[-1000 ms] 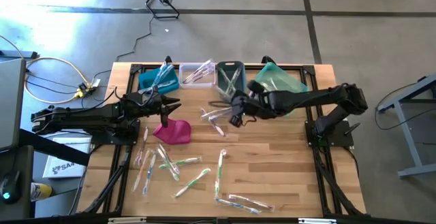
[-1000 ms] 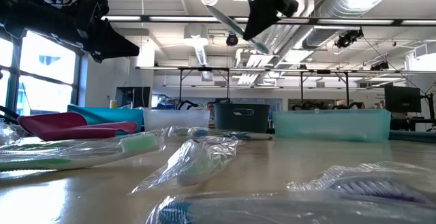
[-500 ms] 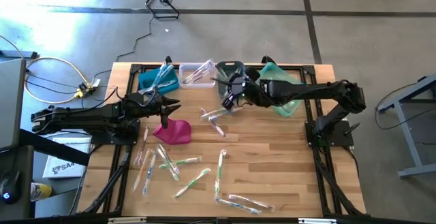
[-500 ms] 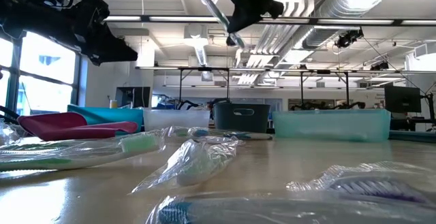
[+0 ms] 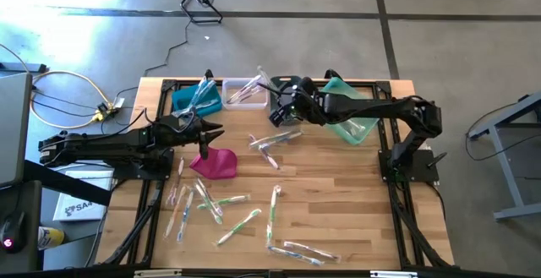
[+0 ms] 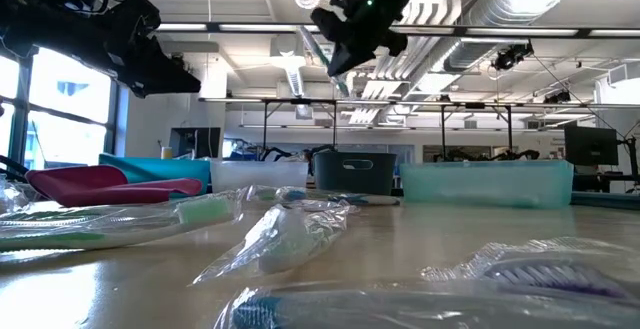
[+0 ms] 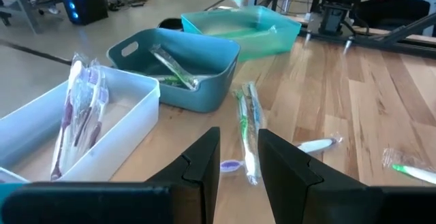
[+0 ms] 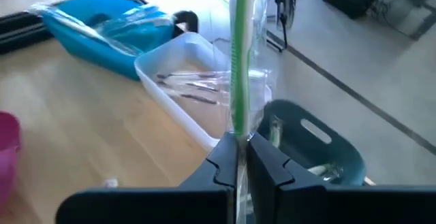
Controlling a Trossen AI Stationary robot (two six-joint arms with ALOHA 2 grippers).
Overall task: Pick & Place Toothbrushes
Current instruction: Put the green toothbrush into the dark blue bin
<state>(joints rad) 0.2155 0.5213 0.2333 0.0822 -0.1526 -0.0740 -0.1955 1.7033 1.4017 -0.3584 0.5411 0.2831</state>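
I am mid-carry over the table's [image 5: 338, 219] far edge: my right gripper [image 8: 237, 157] pinches a green-handled wrapped toothbrush [image 8: 238, 60] upright, above the grey bin [image 8: 310, 152] beside the clear bin [image 8: 184, 81]. Next I judge it needs lowering over a bin and releasing. My left gripper [image 7: 235, 159] waits half spread, empty, near the left edge.

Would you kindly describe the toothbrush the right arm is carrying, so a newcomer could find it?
Look along the table's far edge, where four bins stand in a row. Above the dark grey bin, the right claw is shut on a wrapped toothbrush. Unlike the others, lying on the wood or in bins, this green-handled one is held upright in the air.
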